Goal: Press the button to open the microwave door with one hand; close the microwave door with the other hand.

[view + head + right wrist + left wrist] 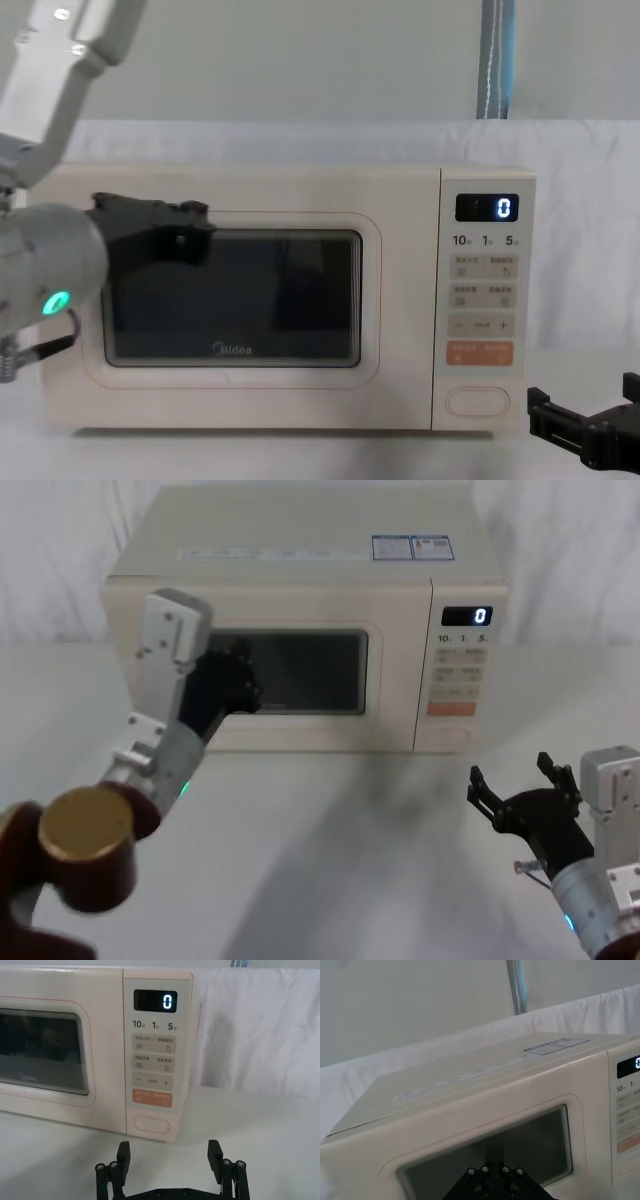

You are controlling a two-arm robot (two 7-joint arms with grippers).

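Head view: your left gripper (240, 685) is sitting against the microwave door (300, 670), which is looking shut; can't tell its fingers. Your right gripper (522, 782) is hanging wide open over bare table (330, 860), with room before the button (444, 738).

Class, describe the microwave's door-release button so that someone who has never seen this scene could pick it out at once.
Find the cream microwave on the white table and its control panel right of the microwave door. The button sits at the panel's bottom, below the orange key. It is a wide plain cream oval with a raised rim.
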